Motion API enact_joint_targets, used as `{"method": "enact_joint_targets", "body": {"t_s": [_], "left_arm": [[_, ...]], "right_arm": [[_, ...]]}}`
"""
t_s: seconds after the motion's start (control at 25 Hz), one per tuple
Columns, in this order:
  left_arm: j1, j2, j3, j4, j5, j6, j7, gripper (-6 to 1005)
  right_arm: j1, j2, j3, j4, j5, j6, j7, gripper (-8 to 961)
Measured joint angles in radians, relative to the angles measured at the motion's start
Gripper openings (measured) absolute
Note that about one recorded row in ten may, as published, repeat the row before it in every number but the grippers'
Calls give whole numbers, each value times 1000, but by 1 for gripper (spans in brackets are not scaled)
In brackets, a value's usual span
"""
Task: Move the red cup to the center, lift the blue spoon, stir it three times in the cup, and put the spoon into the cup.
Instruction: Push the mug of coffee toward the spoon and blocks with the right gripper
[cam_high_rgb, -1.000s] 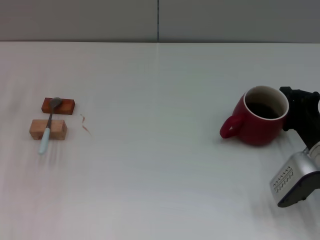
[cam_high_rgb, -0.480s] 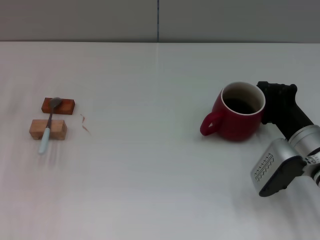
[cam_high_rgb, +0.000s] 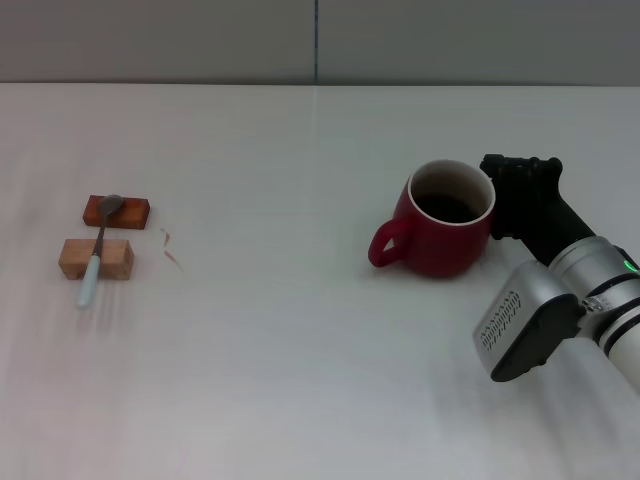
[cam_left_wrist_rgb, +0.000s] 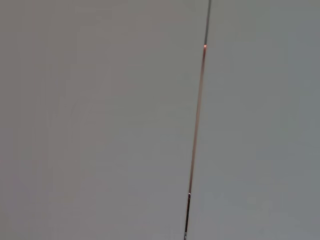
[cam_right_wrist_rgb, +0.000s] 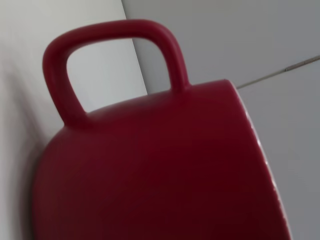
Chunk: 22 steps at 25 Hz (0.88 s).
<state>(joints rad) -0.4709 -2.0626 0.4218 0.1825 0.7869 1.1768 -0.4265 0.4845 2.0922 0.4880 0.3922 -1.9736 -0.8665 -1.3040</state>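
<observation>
The red cup is right of the table's middle, its handle pointing left and its dark inside showing. My right gripper presses against the cup's right side below the rim, its jaws shut. The right wrist view is filled by the cup's red wall and loop handle. The blue spoon lies at the far left across two small wooden blocks, pale handle toward me and grey bowl on the far block. My left gripper is out of view; its wrist camera shows only a grey wall.
A red-brown block and a tan block hold the spoon up at the far left. A small reddish scrap lies just right of them. The white table runs back to a grey wall.
My right gripper and the red cup have travelled left together, from near the right edge toward the table's middle. The spoon and blocks have not moved.
</observation>
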Motion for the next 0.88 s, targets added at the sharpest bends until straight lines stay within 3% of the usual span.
{"method": "enact_joint_targets", "body": {"t_s": [0.88], "left_arm": [[1,0,5,0,0,27,-21,784]], "right_arm": [[66,0,-8,136,0,96,9,28]]}}
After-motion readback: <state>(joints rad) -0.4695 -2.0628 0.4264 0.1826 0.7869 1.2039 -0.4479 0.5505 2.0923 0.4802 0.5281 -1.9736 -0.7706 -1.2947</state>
